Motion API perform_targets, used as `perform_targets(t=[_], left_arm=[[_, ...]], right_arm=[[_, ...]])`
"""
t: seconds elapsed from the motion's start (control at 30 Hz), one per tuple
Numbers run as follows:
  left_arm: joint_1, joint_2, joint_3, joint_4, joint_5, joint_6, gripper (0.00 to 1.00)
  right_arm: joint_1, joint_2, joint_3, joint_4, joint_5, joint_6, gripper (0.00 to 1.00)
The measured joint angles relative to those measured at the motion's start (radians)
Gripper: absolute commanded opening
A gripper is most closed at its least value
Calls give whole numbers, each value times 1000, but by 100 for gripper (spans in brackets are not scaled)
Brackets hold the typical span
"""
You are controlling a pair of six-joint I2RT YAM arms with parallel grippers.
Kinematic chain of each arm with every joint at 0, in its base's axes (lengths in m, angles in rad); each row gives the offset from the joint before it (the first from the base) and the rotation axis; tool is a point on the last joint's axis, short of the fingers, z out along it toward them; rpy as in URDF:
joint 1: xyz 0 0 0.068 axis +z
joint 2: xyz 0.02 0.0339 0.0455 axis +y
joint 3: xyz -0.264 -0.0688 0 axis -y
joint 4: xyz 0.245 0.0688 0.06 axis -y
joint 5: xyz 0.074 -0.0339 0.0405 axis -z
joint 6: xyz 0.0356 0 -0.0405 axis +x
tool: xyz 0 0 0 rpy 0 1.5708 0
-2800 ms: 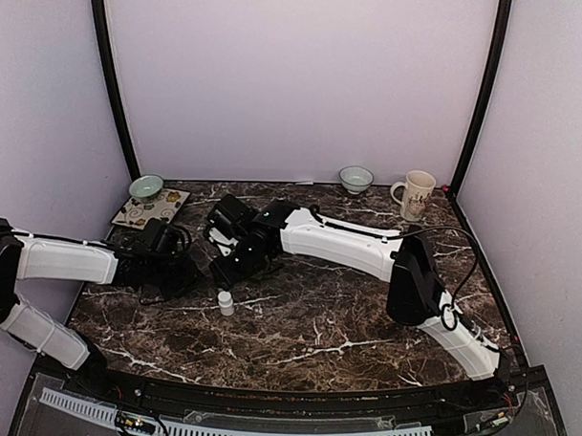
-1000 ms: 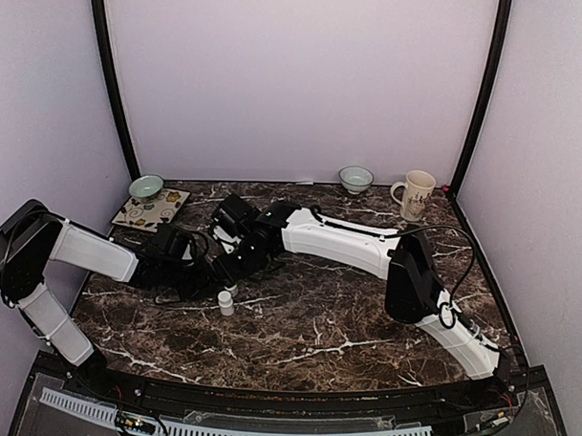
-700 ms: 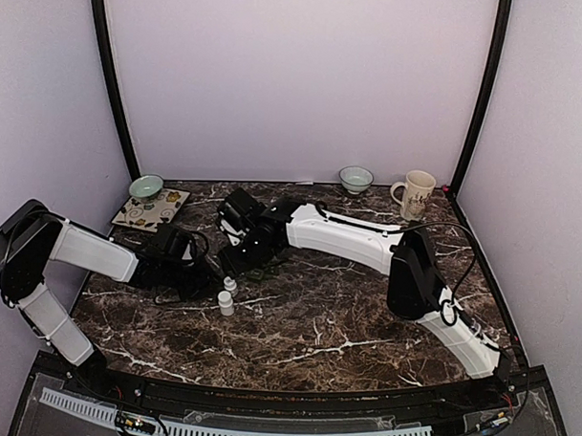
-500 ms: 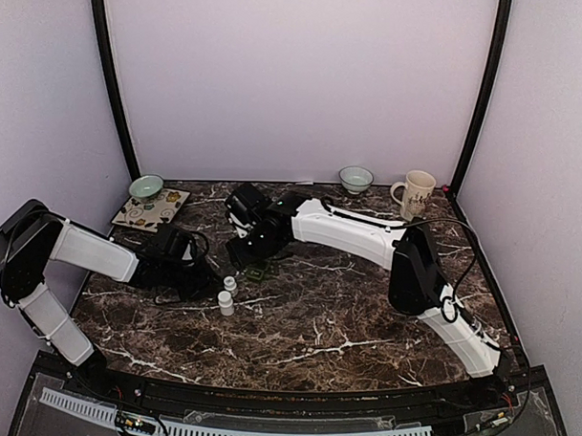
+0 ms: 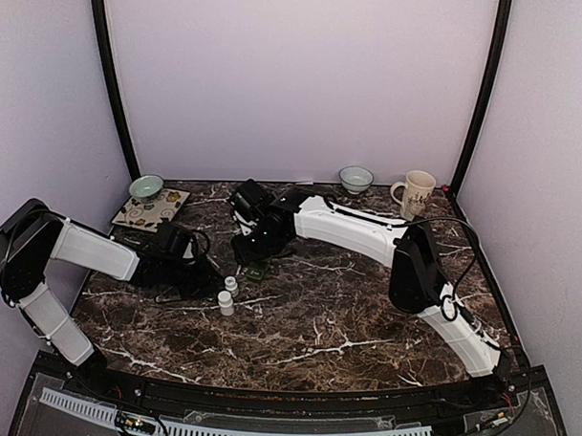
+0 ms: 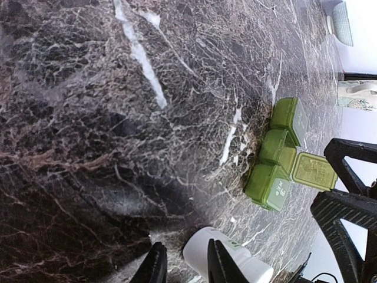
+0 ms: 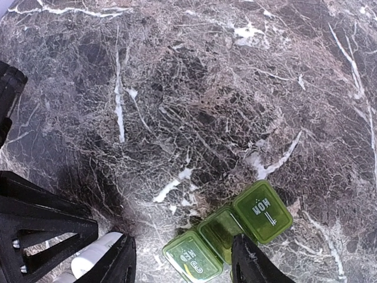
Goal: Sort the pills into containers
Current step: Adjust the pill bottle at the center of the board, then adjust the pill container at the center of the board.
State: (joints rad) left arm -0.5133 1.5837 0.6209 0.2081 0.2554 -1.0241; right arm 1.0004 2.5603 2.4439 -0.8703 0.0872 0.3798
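Hanging half open and gripping nothing, the right end effector is poised over one end of the small dark green translucent plastic pill box. The box lies flat on the dark brown, white-veined marble worktop, left of centre. It has three square compartments in a row. One end lid carries raised letters that look like "MON" beside one larger character. The lid at the other end is lettered too, but too small to read. In the left wrist view the middle compartment's lid is flipped open to the side; what the compartments hold cannot be made out.

The left end effector has its fingers a narrow gap apart and clamps nothing. A small white plastic bottle stands just past its fingertips. A second white bottle of the same kind stands just beside the first, nearer the arm bases. That makes two, both near the box.

Along the far edge are two pale green ceramic bowls. One bowl sits at the far end of a patterned square tile. The other bowl is near a cream mug whose print is unreadable.
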Motion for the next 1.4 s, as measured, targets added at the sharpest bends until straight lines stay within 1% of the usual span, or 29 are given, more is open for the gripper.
perform_targets(t=[0.57,0.7,1.0,1.4], left_arm=[[0,0,-1,0,0,0,27],[0,0,-2,0,-1,0,27],[0,0,-5,0,-1,-1,27],[0,-15,-15,0,-5,-1,27]], right_arm=[[0,35,0,-30,-25,19,50],[0,40,0,-37,-29,23,46],[0,50,1,-56,-35,22,41],[8,39,-26,-40,-31,4,36]])
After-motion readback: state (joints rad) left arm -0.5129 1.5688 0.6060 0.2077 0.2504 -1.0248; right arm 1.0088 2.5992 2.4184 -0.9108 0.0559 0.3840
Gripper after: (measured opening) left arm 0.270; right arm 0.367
